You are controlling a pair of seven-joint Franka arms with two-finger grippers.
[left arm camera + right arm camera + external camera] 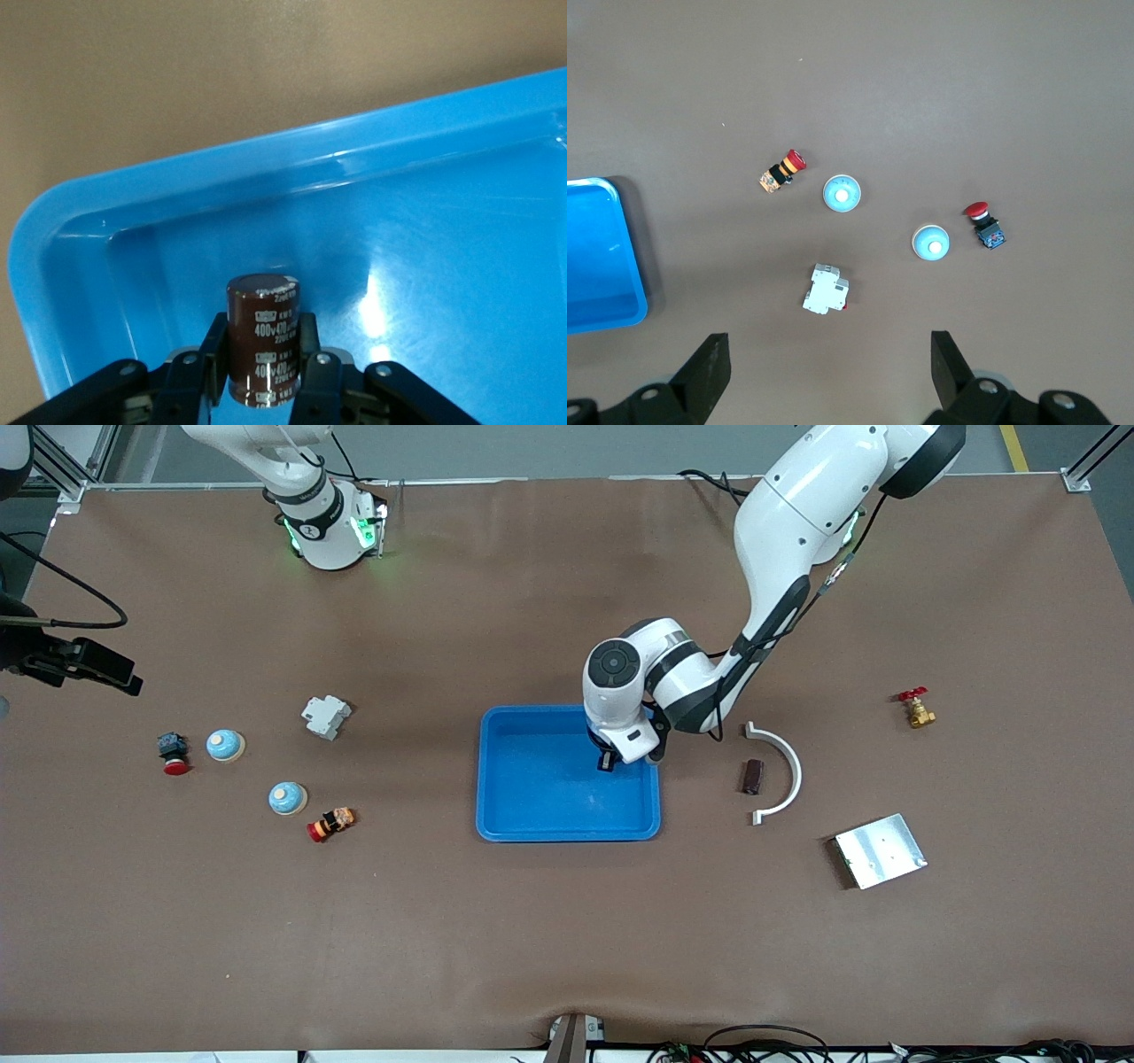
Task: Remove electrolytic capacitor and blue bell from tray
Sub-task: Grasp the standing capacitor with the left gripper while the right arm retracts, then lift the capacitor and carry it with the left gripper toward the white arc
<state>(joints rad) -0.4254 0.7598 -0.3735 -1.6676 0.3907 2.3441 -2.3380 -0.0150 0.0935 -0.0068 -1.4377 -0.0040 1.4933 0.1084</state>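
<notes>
The left wrist view shows the left pincer (263, 372) pinching the capacitor (262, 341) over the blue tray (177, 190).

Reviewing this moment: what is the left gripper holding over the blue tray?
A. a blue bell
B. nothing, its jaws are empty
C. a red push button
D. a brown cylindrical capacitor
D: in the left wrist view the left gripper has its jaws closed on a brown capacitor with white printing, above the blue tray; both bells sit on the table.
</notes>
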